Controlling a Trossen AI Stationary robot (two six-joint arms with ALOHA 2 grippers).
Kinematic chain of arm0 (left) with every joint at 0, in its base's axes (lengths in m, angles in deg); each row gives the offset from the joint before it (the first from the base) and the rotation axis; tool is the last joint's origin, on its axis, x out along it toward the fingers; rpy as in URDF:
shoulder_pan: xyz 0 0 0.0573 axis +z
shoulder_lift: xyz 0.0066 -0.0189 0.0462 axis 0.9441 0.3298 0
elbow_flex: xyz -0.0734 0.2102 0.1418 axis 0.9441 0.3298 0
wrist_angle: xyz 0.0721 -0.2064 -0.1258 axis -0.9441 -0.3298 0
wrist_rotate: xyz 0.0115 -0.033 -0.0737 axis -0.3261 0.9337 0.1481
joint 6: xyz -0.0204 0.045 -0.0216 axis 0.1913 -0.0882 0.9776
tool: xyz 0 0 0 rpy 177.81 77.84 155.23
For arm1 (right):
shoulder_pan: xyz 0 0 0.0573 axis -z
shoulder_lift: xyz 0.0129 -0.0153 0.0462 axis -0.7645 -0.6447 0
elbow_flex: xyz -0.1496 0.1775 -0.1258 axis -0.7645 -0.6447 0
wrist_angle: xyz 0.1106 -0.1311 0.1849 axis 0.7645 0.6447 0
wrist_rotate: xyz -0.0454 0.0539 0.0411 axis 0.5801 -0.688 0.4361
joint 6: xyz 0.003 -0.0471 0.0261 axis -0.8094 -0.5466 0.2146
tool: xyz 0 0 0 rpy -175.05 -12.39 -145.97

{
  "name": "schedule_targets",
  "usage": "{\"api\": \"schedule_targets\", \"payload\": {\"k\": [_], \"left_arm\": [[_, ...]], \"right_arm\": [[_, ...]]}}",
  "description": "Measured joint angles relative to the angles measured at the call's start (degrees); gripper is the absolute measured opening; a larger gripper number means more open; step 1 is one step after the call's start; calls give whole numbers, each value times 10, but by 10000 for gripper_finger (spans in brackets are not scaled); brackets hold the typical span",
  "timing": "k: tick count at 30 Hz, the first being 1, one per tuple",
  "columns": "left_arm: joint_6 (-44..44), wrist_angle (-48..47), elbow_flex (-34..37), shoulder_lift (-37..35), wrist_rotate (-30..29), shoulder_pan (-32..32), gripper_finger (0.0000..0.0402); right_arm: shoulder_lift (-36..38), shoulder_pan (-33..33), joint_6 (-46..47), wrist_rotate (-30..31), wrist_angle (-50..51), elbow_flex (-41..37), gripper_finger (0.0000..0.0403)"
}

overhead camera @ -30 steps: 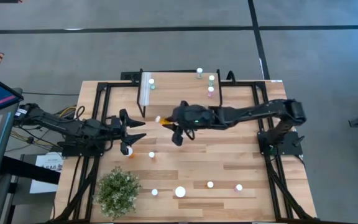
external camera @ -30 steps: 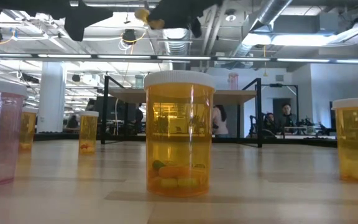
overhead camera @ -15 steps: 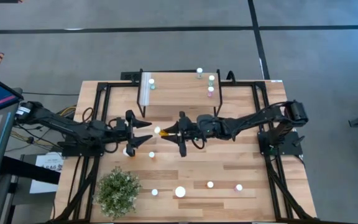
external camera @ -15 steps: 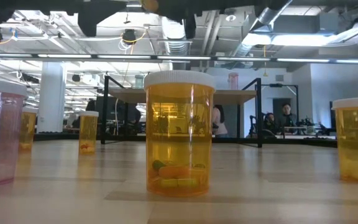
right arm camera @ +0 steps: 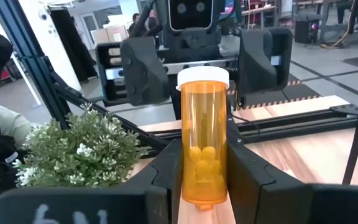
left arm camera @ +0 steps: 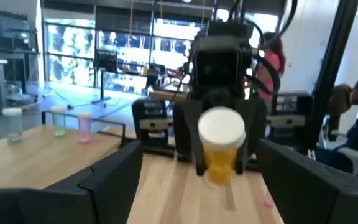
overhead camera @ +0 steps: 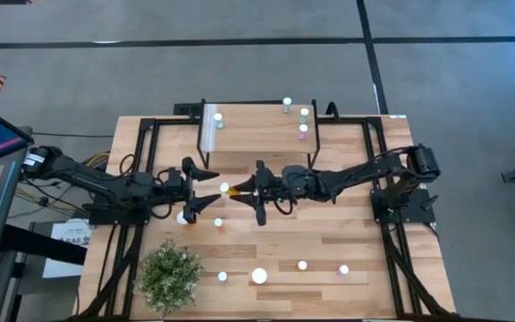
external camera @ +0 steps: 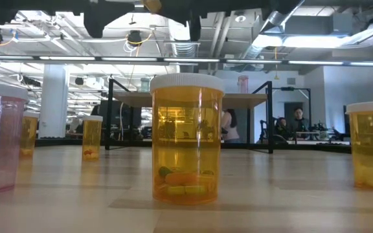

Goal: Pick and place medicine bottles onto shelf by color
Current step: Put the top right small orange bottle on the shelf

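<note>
Right gripper [overhead camera: 240, 187]: clenched on an orange medicine bottle [right arm camera: 202, 146], white cap pointing at the other arm, apparently offered for a handover.
Left gripper [overhead camera: 206, 188]: fingers spread wide, facing the cap, nothing between them yet.
Bottle location: mid-air between both grippers, just in front of the shelf [overhead camera: 257, 134].
Shelf: a few bottles at its far edge.
Table: other bottles near the plant [overhead camera: 170, 275].

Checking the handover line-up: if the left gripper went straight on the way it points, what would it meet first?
Most likely the orange bottle, held out cap-first by the right gripper. The left gripper faces it with jaws open, and nothing shows between them, though the gap's depth is hard to judge.
</note>
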Motion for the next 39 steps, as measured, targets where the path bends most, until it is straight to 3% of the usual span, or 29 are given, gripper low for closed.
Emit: {"api": "schedule_targets", "payload": {"k": [7,19,39], "left_arm": [[-1,63,-1,38,6,7,303],[-1,70,-33,92,29,21,297],[-11,73,-50,109,31,21,170]], "right_arm": [[0,0,-2,0,-3,0,113],[0,-1,-2,0,1,0,113],[0,-5,-13,-1,10,0,113]]}}
